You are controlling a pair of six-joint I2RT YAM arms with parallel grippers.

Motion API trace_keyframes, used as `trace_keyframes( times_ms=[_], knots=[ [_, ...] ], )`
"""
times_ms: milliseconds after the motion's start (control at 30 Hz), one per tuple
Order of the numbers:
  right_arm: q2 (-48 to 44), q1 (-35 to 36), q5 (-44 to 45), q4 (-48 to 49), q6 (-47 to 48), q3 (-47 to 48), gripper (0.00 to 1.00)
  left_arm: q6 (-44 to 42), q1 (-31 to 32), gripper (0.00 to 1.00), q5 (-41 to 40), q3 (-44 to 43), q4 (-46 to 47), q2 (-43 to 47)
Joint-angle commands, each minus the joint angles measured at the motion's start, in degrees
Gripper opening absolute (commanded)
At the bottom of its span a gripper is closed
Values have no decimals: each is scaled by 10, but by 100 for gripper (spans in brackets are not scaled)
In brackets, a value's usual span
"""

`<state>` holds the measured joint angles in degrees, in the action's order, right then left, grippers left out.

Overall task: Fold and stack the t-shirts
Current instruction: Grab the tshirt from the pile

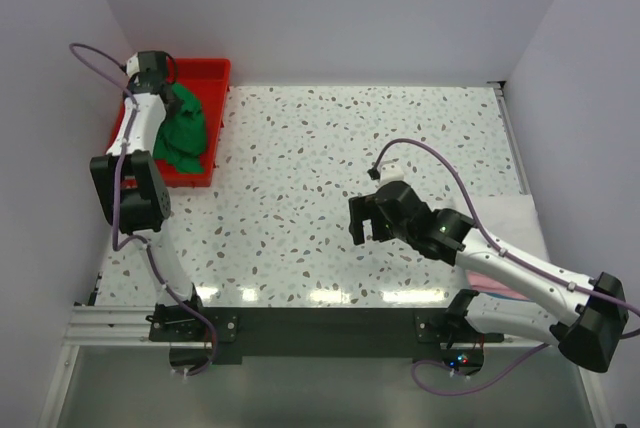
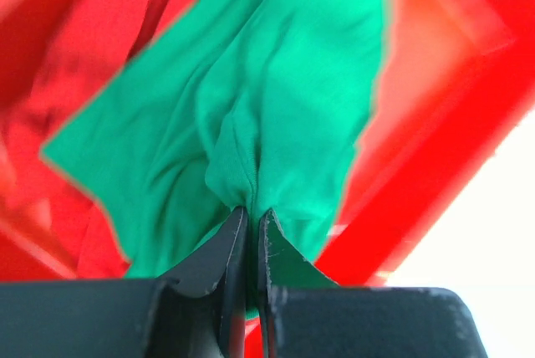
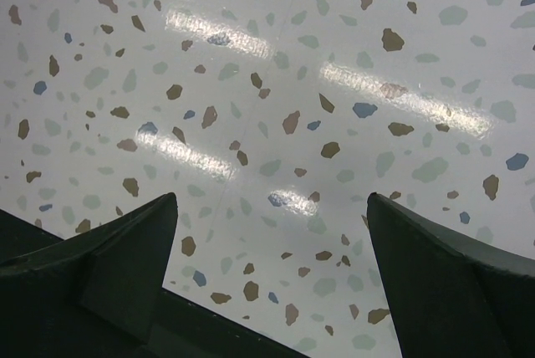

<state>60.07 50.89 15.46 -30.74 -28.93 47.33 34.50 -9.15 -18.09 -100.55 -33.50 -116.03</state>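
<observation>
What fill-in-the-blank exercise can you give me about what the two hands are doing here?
1. The left hand pinches a shirt whose colour is ____.
2. Beneath that shirt sits a plastic tray coloured ____.
3. The right hand hovers above the speckled table, holding nothing, with its fingers ____.

Missing words: green; red; open.

Right jaws (spread wide) hover over speckled table (image 3: 276, 82).
</observation>
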Motion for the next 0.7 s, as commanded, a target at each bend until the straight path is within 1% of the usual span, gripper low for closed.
trace_keyframes(
  times_ms=[0, 33, 67, 133, 167, 233, 300, 400, 500, 533, 600, 667],
  knots=[
    [7, 1, 4, 16, 1, 30, 99, -29, -8, 0, 42, -115, -7, 54],
    [8, 0, 5, 16, 4, 34, 99, -31, -8, 0, 51, -132, -9, 60],
    [9, 1, 7, 16, 6, 37, 99, -33, -8, 0, 58, -167, -14, 70],
    [11, 0, 13, 16, 11, 47, 99, -37, -6, 0, 90, -201, -12, 82],
    [11, 1, 14, 18, 12, 50, 99, -38, -7, 0, 103, -229, -4, 97],
    [14, 1, 18, 19, 17, 59, 99, -39, -2, 0, 148, -254, 9, 113],
    [15, 0, 21, 21, 19, 72, 99, -44, 7, 0, 178, -278, 45, 147],
    [19, 0, 27, 24, 24, 87, 99, -56, 35, 0, 221, -303, 98, 193],
    [22, 1, 36, 23, 29, 102, 99, -73, 76, 0, 235, -334, 134, 231],
    [22, 0, 39, 21, 32, 106, 99, -79, 101, 0, 246, -341, 155, 239],
    [18, 1, 48, 19, 35, 114, 99, -75, 126, 0, 270, -344, 177, 268],
    [15, 0, 55, 15, 38, 118, 99, -63, 135, 0, 288, -341, 201, 290]
  ],
)
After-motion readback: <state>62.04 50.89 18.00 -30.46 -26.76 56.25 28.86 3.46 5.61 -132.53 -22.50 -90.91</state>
